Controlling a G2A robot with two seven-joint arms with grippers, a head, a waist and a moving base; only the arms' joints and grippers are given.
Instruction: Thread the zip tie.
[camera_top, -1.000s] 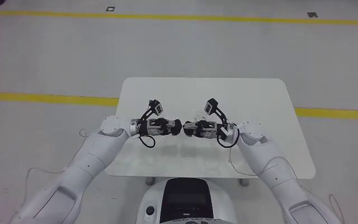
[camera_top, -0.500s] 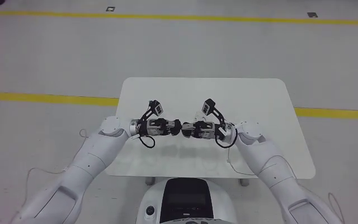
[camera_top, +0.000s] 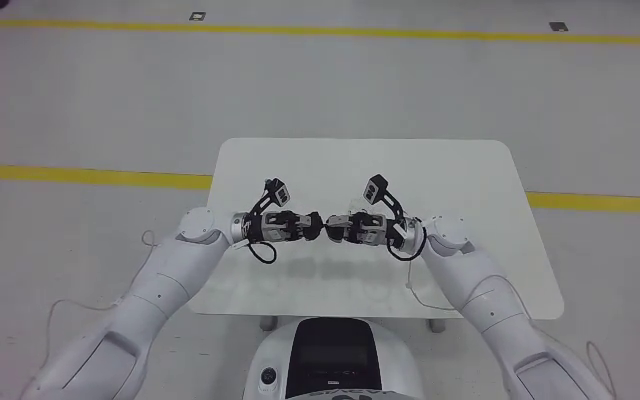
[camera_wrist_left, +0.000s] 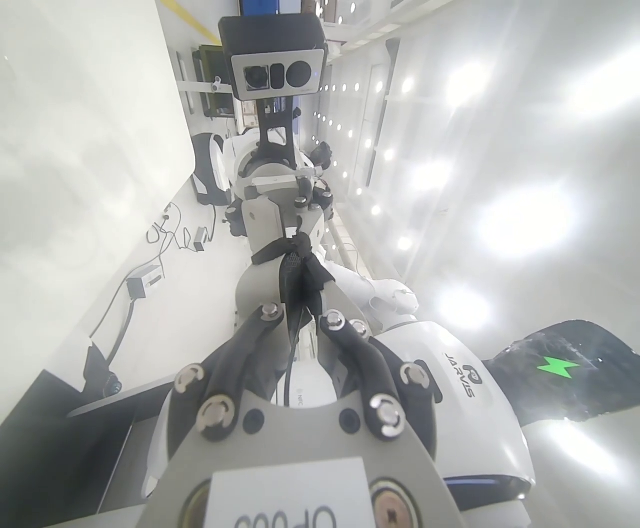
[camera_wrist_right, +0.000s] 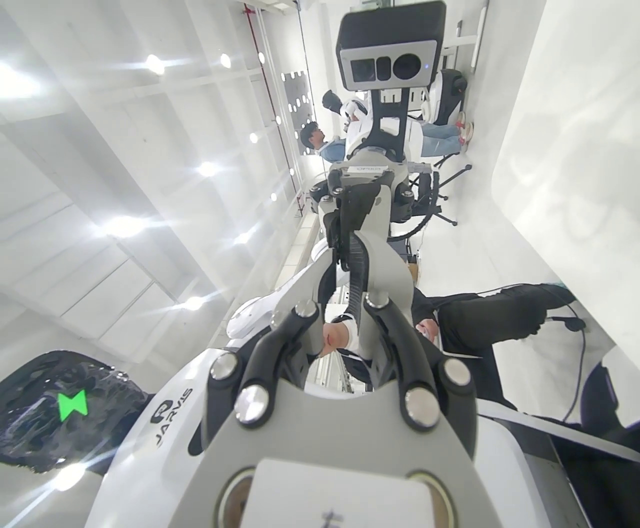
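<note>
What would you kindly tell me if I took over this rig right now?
Grippers: the left gripper is shut on the zip tie; the right gripper is starting to let go of it.
Where: both meet tip to tip in the air above the middle of the table, with the black strap between them.
Done: the tie is held by the left gripper.
Left: I cannot tell whether the tail is through the head. Check that, then finish threading.
</note>
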